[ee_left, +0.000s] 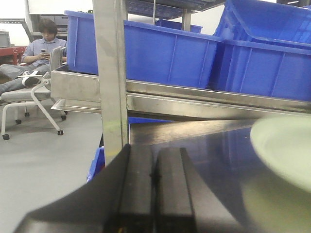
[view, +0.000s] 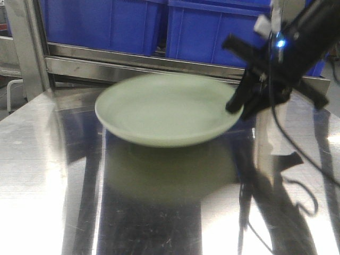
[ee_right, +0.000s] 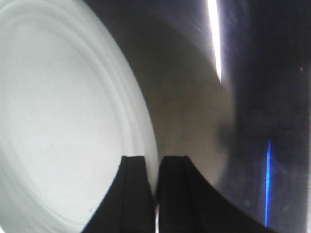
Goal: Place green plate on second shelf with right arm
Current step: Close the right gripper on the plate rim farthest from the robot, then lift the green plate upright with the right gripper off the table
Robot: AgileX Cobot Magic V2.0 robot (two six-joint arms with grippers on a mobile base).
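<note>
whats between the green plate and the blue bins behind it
Only the horizontal stainless steel shelf rail, seen in the front view, between the round pale green plate and the deep blue plastic bins.

Round pale sage-green matte plate (view: 164,109), plain and unpatterned; deep blue plastic bins (view: 212,26); silver polished steel bench (view: 32,159); black right gripper (view: 240,109).

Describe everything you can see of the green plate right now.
The green plate is round, shallow and pale sage green, matte and unmarked, with a raised sloping rim; it looks like ceramic. It lies roughly level over the shiny steel table, which mirrors its underside. It seems slightly lifted, though I cannot be sure. The right end effector pinches its right rim, one finger inside and one outside. Nothing else touches it.
</note>
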